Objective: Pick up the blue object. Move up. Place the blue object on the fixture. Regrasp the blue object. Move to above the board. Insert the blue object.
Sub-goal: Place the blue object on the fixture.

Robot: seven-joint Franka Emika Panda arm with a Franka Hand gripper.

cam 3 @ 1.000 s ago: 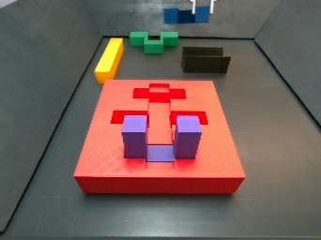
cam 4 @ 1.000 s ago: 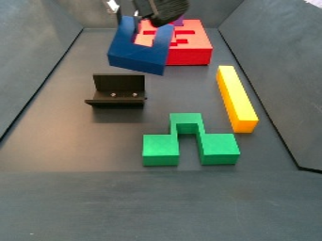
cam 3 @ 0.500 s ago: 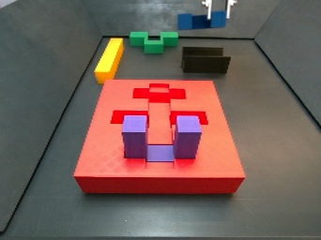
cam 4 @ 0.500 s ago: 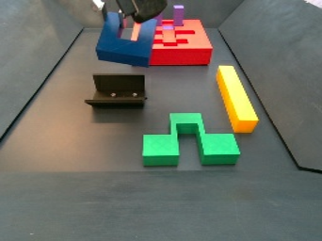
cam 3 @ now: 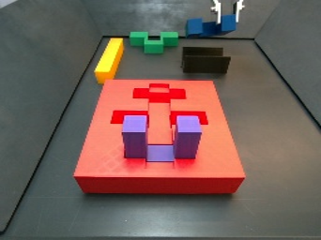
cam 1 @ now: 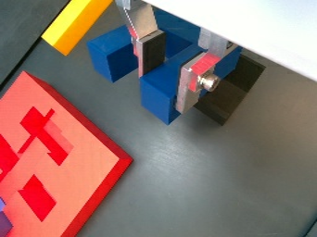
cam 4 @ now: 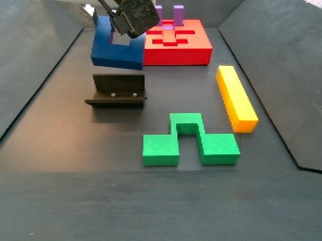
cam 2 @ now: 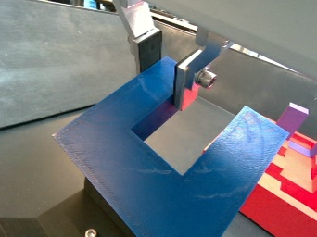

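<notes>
Up in the air beyond the fixture (cam 4: pixel 117 90), your claw (cam 1: pixel 173 67) is clamped on one prong of the blue block (cam 4: pixel 113 47), so the block hangs tilted from it, clear of the floor. What matters: the fixture sits below and just to the side, so you'd likely need to come across, then down, to seat it.

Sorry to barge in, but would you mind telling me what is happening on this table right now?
The gripper is shut on one prong of the blue object, holding it in the air near the fixture, not yet set on it. The red board already has a purple U-shaped block standing in it. A green block and a yellow bar lie untouched on the floor.
</notes>
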